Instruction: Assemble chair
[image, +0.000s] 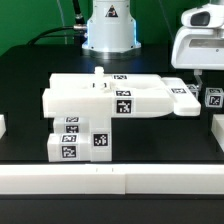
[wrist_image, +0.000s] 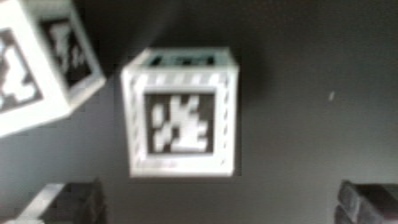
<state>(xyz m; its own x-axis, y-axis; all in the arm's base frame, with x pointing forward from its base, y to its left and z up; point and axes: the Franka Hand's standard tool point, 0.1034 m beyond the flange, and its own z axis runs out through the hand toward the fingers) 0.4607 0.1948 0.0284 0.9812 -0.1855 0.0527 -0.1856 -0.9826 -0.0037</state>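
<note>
Hand (image: 205, 80) is hanging above the table (image: 30, 75) at the exterior view's right. Its jaws are standing wide apart and gripping nothing. In the wrist view the dark fingertips (wrist_image: 68, 200) are showing at opposite corners of the frame, well apart, with bare table between them.

Chair is lying in loose and part-joined white pieces:
- Small cube (image: 213, 97), tagged, is sitting on the table just under the hand and is apart from the fingers. In the wrist view its tagged face is turned to the camera, somewhat blurred.
- Wide flat slab (image: 110, 97) is occupying the middle of the table, with tags along its edge and a short peg (image: 100, 72) standing up from its top.
- Smaller slab (image: 182, 95) is reaching from the wide slab's end toward the cube, at the exterior view's right.
- Stepped block (image: 80, 140), carrying several tags, is sitting in front of the wide slab and touching it.

Surroundings: the smaller slab's end is crowding the cube on the exterior view's left. In the wrist view a second tagged part (wrist_image: 45, 60) is lying near the cube with a dark gap between them. A white piece (image: 216, 130) is sitting at the frame's right edge, in front of the cube. The robot base (image: 110, 25) is standing behind the wide slab. A white rail (image: 110, 182) is running across the table's front.
</note>
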